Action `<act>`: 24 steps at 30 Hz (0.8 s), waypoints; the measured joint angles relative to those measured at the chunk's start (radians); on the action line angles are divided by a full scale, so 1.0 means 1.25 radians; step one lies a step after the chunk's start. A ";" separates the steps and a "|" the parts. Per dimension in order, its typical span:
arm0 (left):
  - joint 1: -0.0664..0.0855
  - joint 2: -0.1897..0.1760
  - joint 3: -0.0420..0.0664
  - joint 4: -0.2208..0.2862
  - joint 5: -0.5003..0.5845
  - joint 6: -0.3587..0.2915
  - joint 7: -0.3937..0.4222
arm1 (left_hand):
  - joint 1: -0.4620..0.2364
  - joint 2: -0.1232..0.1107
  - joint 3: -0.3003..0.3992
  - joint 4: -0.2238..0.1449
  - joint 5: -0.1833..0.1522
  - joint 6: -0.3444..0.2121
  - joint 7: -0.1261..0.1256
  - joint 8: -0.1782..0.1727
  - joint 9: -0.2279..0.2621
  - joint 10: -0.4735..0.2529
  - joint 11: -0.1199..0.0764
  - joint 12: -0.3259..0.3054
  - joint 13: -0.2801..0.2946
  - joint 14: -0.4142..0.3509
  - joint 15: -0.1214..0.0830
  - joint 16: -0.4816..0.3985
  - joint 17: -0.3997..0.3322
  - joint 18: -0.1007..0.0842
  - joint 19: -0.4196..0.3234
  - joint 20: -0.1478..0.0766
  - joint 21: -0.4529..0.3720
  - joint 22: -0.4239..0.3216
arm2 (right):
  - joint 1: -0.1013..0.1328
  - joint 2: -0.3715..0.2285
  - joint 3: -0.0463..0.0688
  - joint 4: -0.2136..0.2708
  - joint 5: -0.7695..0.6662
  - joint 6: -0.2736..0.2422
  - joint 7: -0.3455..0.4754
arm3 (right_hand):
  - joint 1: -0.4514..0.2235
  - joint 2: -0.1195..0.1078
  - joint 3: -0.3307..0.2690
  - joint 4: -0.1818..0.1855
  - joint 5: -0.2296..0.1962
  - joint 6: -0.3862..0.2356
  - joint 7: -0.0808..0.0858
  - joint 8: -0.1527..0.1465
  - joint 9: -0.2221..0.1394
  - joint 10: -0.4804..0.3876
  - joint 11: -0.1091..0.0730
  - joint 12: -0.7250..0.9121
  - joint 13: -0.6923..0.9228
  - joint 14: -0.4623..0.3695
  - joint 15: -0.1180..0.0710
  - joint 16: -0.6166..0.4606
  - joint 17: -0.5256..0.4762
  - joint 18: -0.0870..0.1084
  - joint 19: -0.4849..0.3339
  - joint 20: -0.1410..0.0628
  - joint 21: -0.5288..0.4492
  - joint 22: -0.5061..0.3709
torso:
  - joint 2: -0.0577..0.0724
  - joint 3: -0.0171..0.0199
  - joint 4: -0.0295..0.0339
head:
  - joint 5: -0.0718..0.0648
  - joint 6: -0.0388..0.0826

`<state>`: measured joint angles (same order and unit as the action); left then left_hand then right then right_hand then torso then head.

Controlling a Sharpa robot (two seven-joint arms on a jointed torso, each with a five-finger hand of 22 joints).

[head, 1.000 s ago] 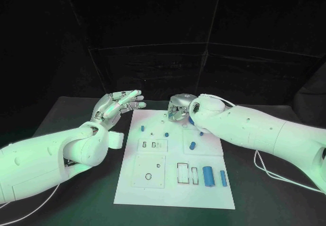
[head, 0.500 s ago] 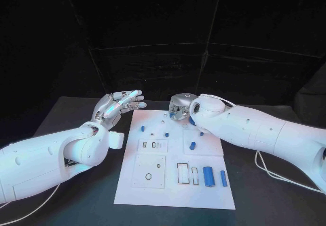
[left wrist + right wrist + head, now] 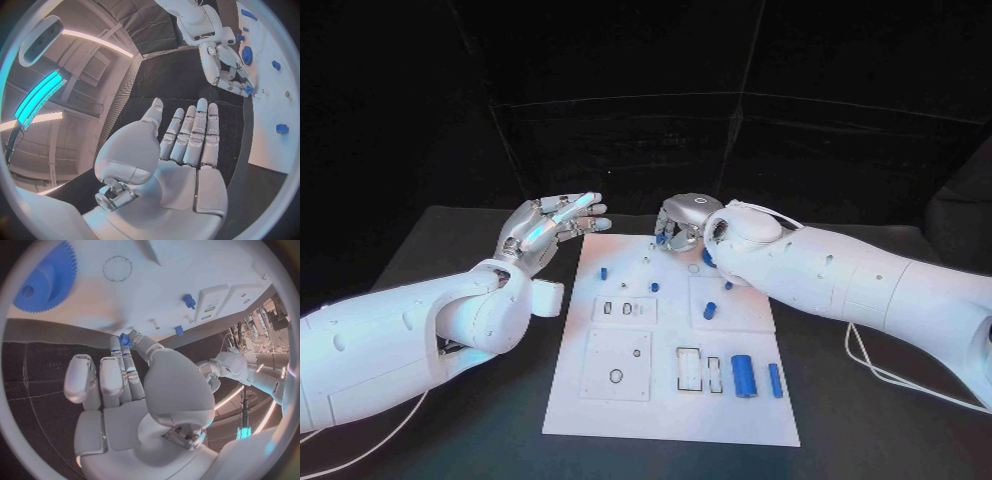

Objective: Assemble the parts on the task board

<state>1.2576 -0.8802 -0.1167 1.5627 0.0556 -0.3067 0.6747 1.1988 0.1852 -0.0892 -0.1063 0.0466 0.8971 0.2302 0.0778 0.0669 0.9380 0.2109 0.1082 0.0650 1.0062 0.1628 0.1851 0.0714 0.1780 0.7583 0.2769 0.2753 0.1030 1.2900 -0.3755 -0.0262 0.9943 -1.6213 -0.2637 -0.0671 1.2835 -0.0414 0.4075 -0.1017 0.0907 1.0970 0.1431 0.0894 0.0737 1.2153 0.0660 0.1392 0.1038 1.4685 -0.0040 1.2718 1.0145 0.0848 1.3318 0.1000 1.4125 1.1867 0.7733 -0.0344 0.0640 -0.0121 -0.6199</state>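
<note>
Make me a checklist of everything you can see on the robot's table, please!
Surface: black table, with the white task board lying in the middle.
Job's things: small blue parts on the board; two blue cylinders lie side by side near its near right corner; a blue gear sits near the far end.
Clutter: nothing seen.
Hands: left hand is raised beside the board's far left corner, fingers apart, holding nothing; right hand pinches a small blue part at the far edge of the board.
Cables: white cable trails on the table under the right arm.
Surroundings: dark curtain behind the table.
</note>
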 measured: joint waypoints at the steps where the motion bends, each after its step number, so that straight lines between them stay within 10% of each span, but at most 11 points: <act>1: 0.000 0.000 0.000 0.000 0.000 0.000 0.000 | 0.000 0.000 0.000 0.000 0.000 0.000 0.000 0.000 0.000 0.000 0.000 0.000 0.000 0.000 0.000 0.000 0.000 0.000 0.000 0.000 0.000 0.000 | 0.000 0.000 0.000 0.000 0.000 -0.001 0.001 | 0.000 0.000 0.000 0.000 0.000 0.000 0.000 0.000 0.000 0.000 0.000 0.000 0.000 0.000 0.000 0.000 0.000 0.000 0.000 0.000 0.000 0.000 | 0.000 0.0000 0.0001 | 0.000 0.000; 24: 0.000 0.000 0.000 0.000 0.000 0.001 0.000 | 0.000 0.000 0.000 0.000 0.000 0.000 0.000 0.000 0.000 0.000 0.000 0.000 0.000 0.000 0.000 0.000 0.000 0.000 0.000 0.000 0.000 0.000 | 0.001 0.014 0.001 -0.004 -0.016 0.012 -0.008 | 0.000 0.000 0.000 0.000 -0.006 0.003 -0.004 -0.001 0.001 0.000 0.000 -0.003 -0.001 0.000 0.000 0.000 0.000 0.000 0.000 0.000 0.000 0.001 | 0.000 -0.0002 0.0006 | 0.004 -0.004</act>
<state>1.2579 -0.8807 -0.1167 1.5631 0.0557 -0.3057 0.6747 1.1988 0.1852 -0.0891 -0.1063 0.0466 0.8971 0.2302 0.0778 0.0668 0.9380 0.2108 0.1083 0.0650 1.0062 0.1628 0.1851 0.0715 0.1780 0.7583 0.2769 0.2753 0.1024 1.2917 -0.3584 -0.0252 0.9896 -1.6411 -0.2482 -0.0771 1.2839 -0.0419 0.4076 -0.1015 0.0829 1.1004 0.1383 0.0880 0.0748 1.2152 0.0661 0.1354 0.1031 1.4685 -0.0039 1.2718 1.0141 0.0849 1.3317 0.1000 1.4125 1.1885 0.7735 -0.0346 0.0648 -0.0075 -0.6246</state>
